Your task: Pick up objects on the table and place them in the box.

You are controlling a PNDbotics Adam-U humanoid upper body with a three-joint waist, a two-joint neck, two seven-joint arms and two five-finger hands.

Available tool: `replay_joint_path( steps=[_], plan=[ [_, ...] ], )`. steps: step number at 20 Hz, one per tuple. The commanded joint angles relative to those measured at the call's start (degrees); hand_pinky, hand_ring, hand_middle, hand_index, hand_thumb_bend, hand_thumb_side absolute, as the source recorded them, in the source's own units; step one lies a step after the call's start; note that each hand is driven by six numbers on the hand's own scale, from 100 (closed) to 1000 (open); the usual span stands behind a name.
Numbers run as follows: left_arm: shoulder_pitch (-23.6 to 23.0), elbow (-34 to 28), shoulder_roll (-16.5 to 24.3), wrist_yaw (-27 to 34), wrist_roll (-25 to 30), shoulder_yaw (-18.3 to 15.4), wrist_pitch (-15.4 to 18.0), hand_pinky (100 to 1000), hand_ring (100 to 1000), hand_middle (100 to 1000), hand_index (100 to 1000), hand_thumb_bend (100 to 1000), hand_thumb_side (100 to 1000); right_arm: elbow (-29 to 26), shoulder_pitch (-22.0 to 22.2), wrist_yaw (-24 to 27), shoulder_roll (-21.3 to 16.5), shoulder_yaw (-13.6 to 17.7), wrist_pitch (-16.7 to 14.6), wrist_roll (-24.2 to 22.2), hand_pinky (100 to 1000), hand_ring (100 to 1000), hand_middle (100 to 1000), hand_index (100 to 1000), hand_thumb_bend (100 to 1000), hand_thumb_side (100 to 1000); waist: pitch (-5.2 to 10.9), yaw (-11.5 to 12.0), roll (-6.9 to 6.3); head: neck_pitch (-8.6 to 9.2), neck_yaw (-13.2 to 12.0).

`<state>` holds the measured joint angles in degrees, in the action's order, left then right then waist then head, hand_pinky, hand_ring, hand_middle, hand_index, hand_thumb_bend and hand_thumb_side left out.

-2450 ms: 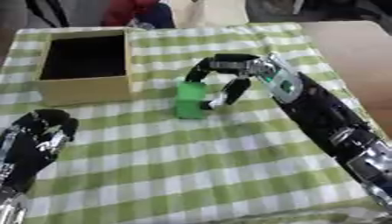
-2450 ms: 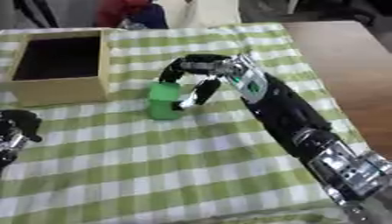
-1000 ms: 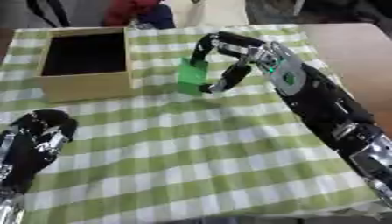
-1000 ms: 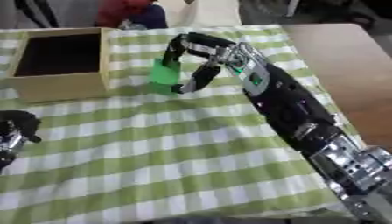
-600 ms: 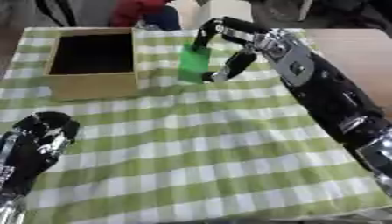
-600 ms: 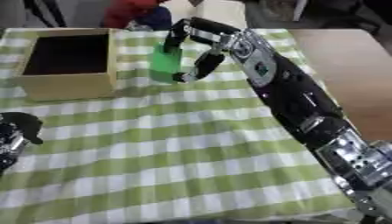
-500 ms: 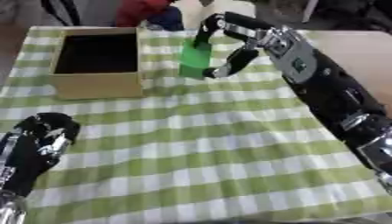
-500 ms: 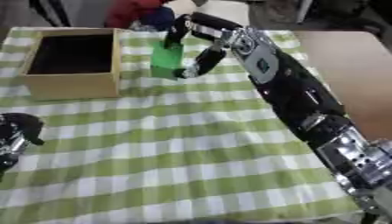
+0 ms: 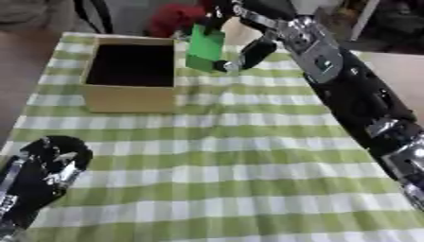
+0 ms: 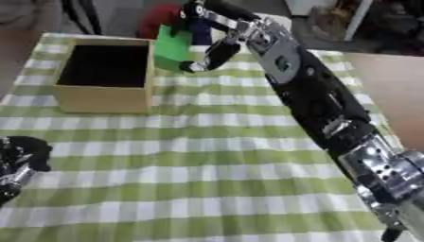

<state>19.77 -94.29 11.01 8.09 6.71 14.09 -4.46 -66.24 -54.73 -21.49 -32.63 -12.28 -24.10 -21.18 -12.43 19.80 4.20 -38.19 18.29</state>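
A green-checked cloth covered the table [image 9: 248, 189]. The right hand [image 9: 240, 28] curled around a green block [image 9: 204, 48], raised beside the box [image 9: 132, 75]. The left hand [image 9: 41, 175] rested open.

I see my right hand [image 10: 217, 29] curled round a green block [image 10: 172, 48], held above the cloth at 3 o'clock of the open box [image 10: 104, 100]. My left hand [image 10: 18, 158] rests at 9 o'clock of the view.
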Motion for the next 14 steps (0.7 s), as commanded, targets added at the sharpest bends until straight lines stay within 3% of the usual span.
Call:
replay_joint_path(
  steps=[1,9,14],
  plan=[
    [1.49,-1.13,-0.19,-0.13,1.04,0.76,0.06,536,710,601,638,496,272,0.43,-2.36,-0.2,-1.31,1.18,-0.06,0.62,791,649,411,693,427,100,0.53,0.87,-0.04,1.36,0.9],
    [3.3,-0.97,-0.79,-0.52,3.59,2.97,-0.11,535,710,600,637,493,271,4.36,-5.5,-2.61,1.93,1.47,-0.63,1.57,791,650,452,741,417,101,-0.94,4.55,0.78,2.23,3.27],
    [3.73,-0.68,-1.04,-0.52,4.52,3.77,-0.23,536,710,600,637,493,271,5.44,-6.12,-5.23,4.55,0.45,-1.94,1.02,797,666,509,778,421,134,-1.42,5.28,1.04,2.33,3.98]
  ],
)
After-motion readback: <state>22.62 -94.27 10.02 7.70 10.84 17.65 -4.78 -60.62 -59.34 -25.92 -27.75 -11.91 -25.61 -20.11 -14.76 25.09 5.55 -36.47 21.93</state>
